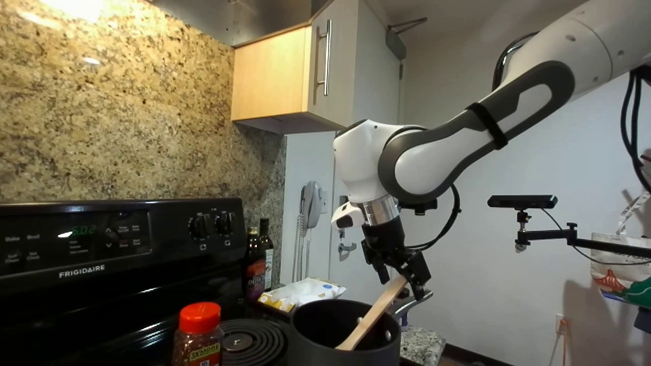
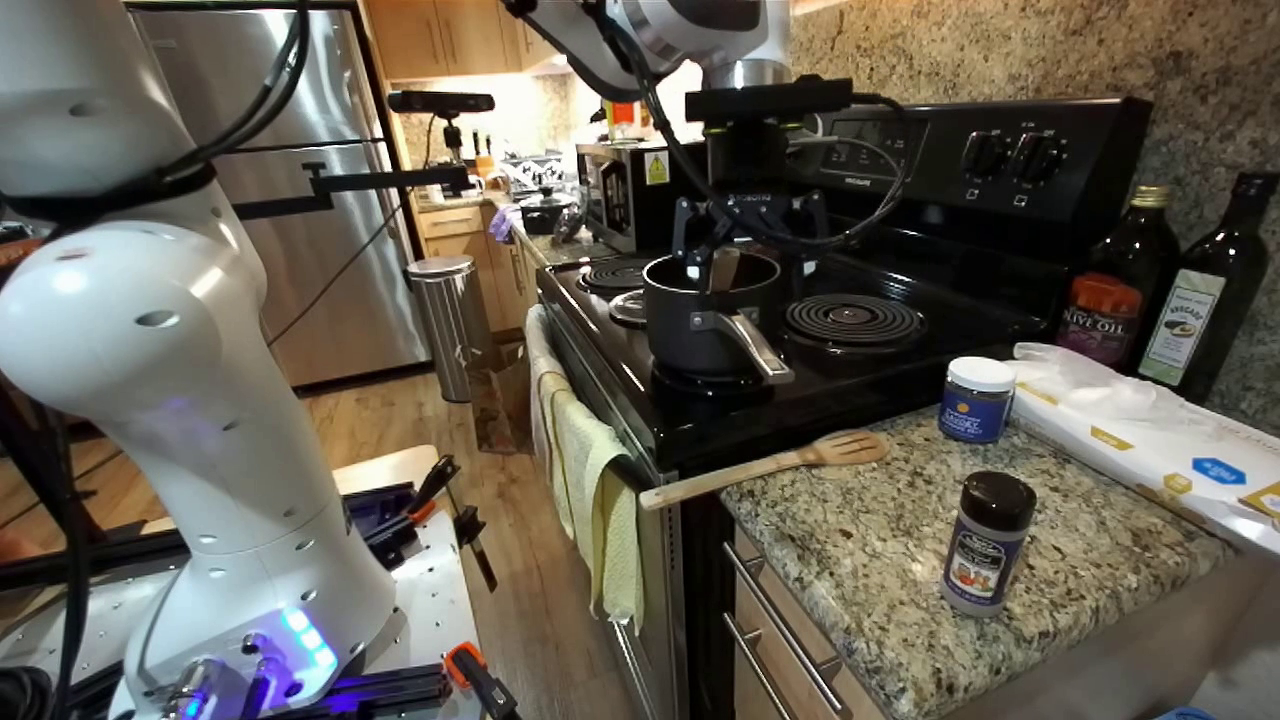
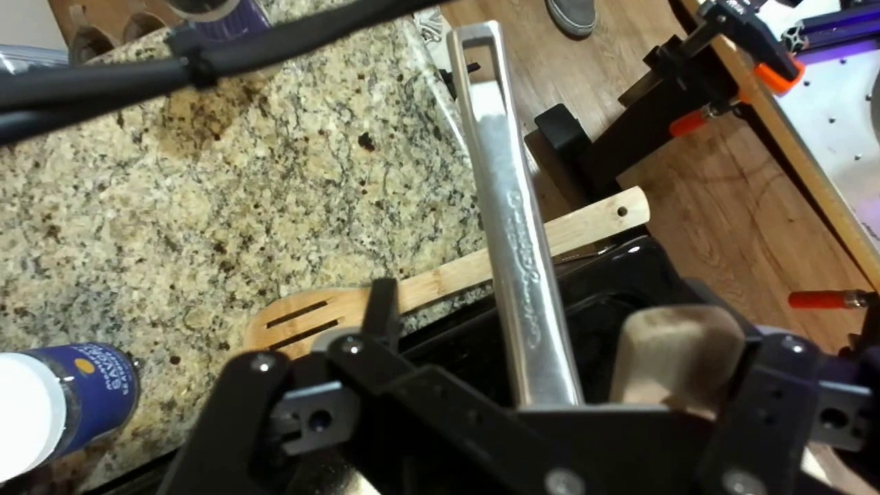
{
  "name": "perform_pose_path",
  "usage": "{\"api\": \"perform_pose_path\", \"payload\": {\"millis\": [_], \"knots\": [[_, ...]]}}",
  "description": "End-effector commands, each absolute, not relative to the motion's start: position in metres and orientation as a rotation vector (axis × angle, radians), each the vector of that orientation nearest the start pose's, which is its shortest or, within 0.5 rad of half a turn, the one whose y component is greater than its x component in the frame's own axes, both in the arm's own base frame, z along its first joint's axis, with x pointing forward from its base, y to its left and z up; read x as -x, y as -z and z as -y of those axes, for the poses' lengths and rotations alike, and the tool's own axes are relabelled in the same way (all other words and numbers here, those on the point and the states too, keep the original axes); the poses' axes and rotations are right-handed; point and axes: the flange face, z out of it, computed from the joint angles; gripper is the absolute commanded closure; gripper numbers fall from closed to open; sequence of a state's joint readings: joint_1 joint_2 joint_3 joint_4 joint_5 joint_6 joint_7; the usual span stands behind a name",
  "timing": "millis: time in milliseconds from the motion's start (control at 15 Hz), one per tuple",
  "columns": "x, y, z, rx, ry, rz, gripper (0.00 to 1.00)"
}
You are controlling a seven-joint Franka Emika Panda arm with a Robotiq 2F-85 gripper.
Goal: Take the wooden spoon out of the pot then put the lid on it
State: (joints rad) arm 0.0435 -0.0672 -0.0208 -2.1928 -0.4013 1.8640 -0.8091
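I am holding the gripper point(image 1: 401, 288) above the pot point(image 2: 690, 340), at its handle side. The fingers are standing apart, clamping nothing; the upper end of the wooden spoon point(image 3: 677, 356) is lying within the gap. In the wrist view, this end is sitting towards 3 o'clock from the gap's middle, just beside the finger there; whether it is touching, I am not able to tell. In an exterior view, the spoon shaft point(image 1: 374, 315) is slanting from about 7 o'clock, inside the pot, up to about 1 o'clock. I am judging that the coming move is turning on this slant: closing across the shaft should be giving a firmer hold. Caution: the pot handle point(image 3: 515, 234) is showing between the same fingers in the wrist view, pointing towards 12 o'clock, so going lower may be risking a catch.
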Motion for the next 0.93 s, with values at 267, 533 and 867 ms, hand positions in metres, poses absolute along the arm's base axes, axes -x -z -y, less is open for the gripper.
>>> {"api": "perform_pose_path", "payload": {"millis": [267,533,867], "knots": [[-0.4888,-0.4181,0.0184,2.99,-0.615,1.611,0.41],[-0.4897,-0.4201,0.0165,2.991,-0.644,1.649,0.67],[-0.4893,-0.4216,0.0183,2.992,-0.641,1.647,0.4]]}}
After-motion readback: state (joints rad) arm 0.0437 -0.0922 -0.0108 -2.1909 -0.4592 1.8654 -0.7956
